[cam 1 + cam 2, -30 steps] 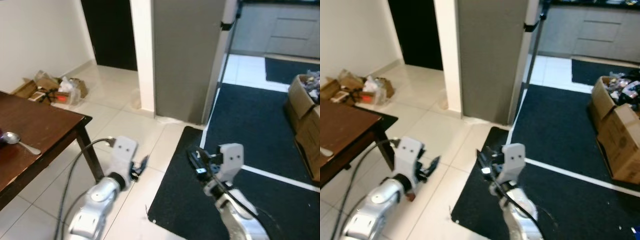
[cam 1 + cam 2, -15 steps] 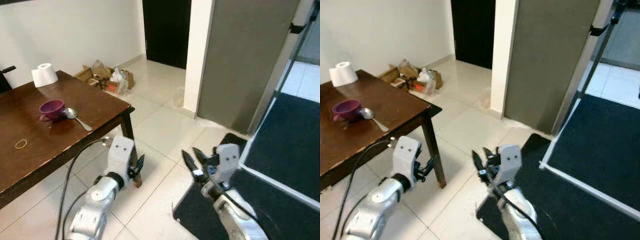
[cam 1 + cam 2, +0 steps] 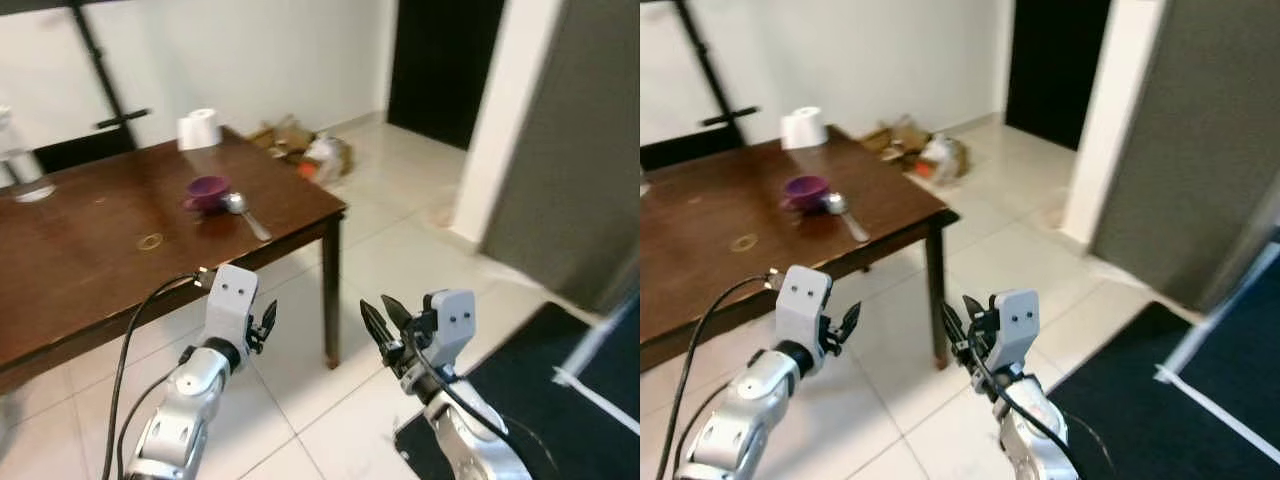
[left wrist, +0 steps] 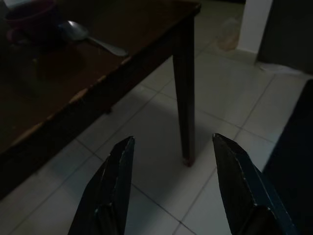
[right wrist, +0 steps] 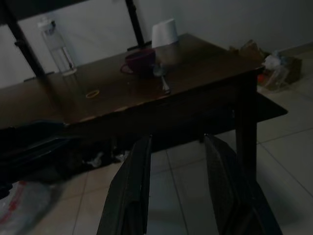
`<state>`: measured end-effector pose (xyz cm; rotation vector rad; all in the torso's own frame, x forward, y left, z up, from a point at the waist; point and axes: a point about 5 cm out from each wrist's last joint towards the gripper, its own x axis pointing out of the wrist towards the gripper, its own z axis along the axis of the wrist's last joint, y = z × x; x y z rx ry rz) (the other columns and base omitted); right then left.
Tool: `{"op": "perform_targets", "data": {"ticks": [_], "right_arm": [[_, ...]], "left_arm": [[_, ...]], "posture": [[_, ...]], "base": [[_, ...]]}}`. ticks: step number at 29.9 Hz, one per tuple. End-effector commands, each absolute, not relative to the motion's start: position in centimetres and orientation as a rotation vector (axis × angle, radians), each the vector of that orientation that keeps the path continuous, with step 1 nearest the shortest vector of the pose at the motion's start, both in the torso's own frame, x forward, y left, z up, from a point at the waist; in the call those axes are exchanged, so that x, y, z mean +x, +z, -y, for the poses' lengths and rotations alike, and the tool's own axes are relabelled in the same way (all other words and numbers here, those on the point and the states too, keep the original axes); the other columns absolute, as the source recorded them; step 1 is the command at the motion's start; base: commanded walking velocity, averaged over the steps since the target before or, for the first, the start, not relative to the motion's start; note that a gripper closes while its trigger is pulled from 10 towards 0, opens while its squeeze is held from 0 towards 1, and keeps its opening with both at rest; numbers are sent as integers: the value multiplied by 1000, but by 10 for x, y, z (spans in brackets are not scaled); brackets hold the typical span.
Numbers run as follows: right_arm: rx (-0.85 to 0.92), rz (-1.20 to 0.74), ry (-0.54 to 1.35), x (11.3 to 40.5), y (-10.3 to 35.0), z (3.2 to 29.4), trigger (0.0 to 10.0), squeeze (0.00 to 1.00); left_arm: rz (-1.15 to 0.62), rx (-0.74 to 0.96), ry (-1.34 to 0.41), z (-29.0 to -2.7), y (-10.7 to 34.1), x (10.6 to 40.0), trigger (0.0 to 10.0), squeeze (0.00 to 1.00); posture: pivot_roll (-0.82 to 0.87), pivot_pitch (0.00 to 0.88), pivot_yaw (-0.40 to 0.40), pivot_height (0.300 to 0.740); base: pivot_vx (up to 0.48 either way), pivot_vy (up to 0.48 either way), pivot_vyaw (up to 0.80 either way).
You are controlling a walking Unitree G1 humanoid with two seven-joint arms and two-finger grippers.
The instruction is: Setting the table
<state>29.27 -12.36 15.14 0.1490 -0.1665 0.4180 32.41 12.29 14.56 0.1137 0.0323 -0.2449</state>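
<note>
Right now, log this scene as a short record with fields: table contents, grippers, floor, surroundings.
table: dark wooden table, ahead on the robot's left
on table: purple cup with a spoon lying beside it; white paper roll near the far edge; small ring; clear bottle
left gripper: open, empty, low beside the table's near edge
right gripper: open, empty, over the floor
floor: pale tiles; dark mat on the right
by far wall: pile of boxes and bags
</note>
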Motion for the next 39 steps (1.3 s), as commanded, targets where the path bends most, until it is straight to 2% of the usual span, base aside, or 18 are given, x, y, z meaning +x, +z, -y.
{"op": "perform_targets", "data": {"ticks": [1,16,20,39], "right_arm": [[153,151,415,292,148,124,10000,0],[132,135,412,292,148,130,10000,0],[148,142,358,295,150,135,10000,0],[183,181,269,299,156,147,10000,0]], "left_arm": [[-47,114,-226,-126,142,324,10000,0],[-39,86,-180,-126,137,322,10000,0],[-17,96,-183,-124,140,325,10000,0],[20,125,-192,-122,145,331,10000,0]], "posture": [[-46,23,109,740],[-50,30,78,740],[-49,29,79,740],[-56,27,91,740]], "base": [[0,0,800],[0,0,799],[0,0,0],[456,0,0]]}}
